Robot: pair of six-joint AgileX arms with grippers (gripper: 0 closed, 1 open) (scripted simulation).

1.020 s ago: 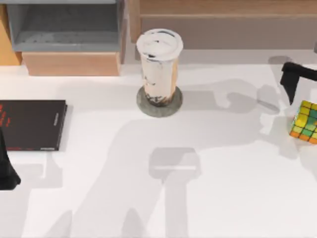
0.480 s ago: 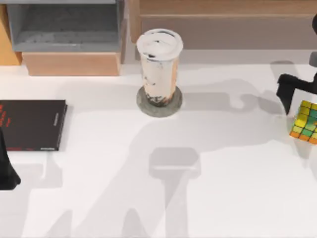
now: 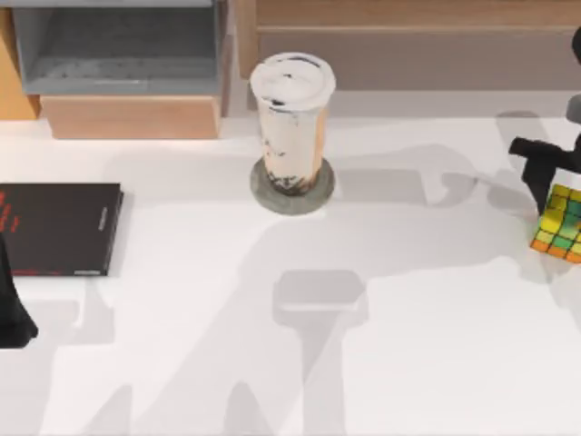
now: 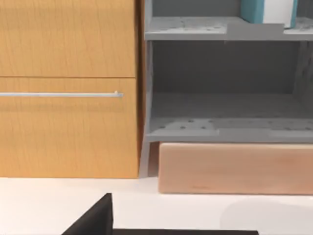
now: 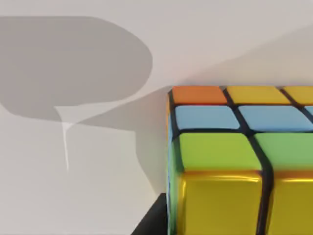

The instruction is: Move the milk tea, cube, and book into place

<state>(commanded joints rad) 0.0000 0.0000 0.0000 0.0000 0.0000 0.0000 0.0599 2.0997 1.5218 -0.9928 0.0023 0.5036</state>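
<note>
right fingers (image 3: 556, 186) at the small yellow-green-orange puzzle cube (image 3: 561, 223), spread unclear. centre cube btwn fingers, squeeze flat faces, lift straight off the white desk (image 3: 363, 345).

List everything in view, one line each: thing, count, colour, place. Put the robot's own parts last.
milk tea: 1, clear cup with white lid and beige drink, standing on the coaster at the table's back middle
coaster: 1, grey, under the milk tea
cube: 1, yellow, green, orange and blue squares, at the table's right edge
black book: 1, black with red lettering, flat at the table's left
teal book: 1, teal with white pages, on the upper shelf
shelf unit: 1, grey, at the back left
wooden cabinet: 1, orange-brown, beside the shelf unit
table: 1, white
left hand: 1, black, at the table's left edge
right hand: 1, black, just behind the cube
</note>
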